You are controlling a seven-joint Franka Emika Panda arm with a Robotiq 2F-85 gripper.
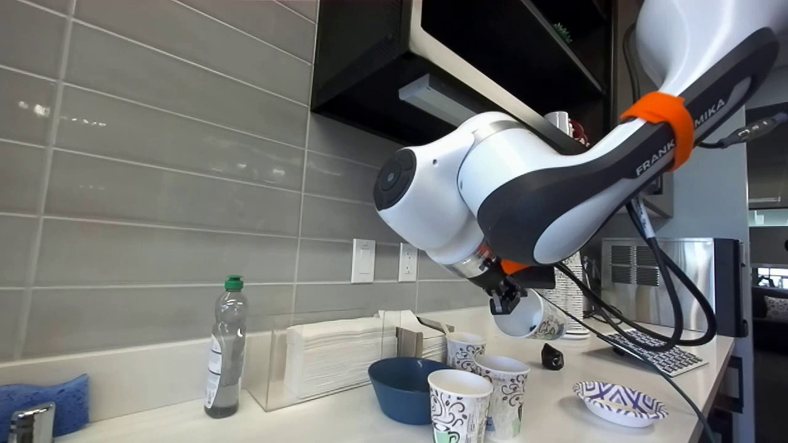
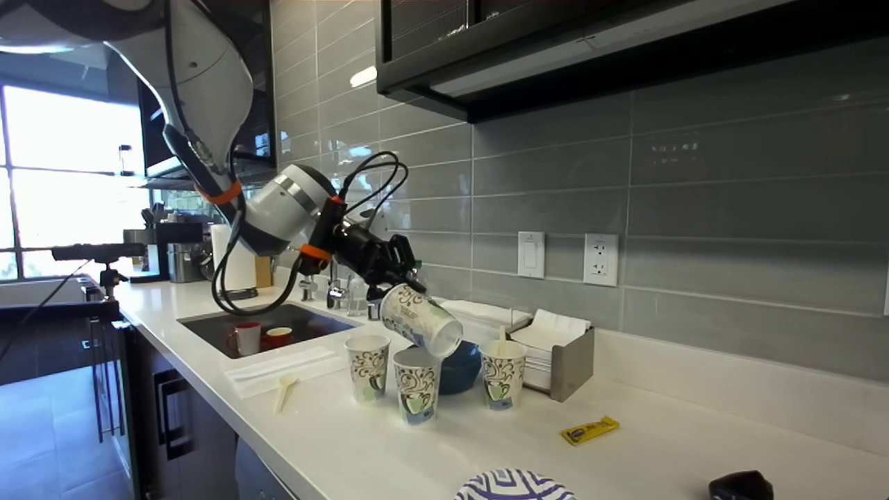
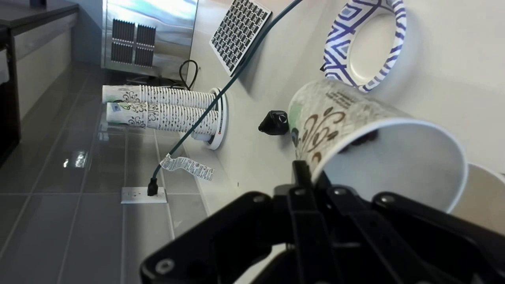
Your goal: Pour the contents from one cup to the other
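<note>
A pale counter [image 2: 660,444] is backed by a grey tiled wall [image 1: 166,184]. Nearest in the wrist view, the gripper [image 3: 313,173] is seen with its jaws brought together, nothing but the thin wall of a paper cup [image 2: 422,319] being pinched between them at the rim. The cup is held clear of the counter and tipped well over, its mouth on the gripper's side; dark pieces [image 3: 359,140] can be made out inside, too blurred to be named.

The cup is judged very light, with a wall that would be creased by a harder squeeze. Dry paper is not expected to slip much, but with only one edge gripped, a swivel could be caused by shifting contents. The rim is thought the best hold, as the plain side would be dented sooner.

Lower down, a middle cup [image 2: 417,385], an outer cup [image 2: 368,368] and a wall-side cup [image 2: 505,378] with a stick [image 2: 501,333] in it are set upright near a blue bowl [image 2: 460,371]. Which is to be filled cannot be told; any could be toppled by a nudge. Farther off, a black lump [image 3: 274,123] and stacked cups [image 3: 173,114] are seen.
</note>
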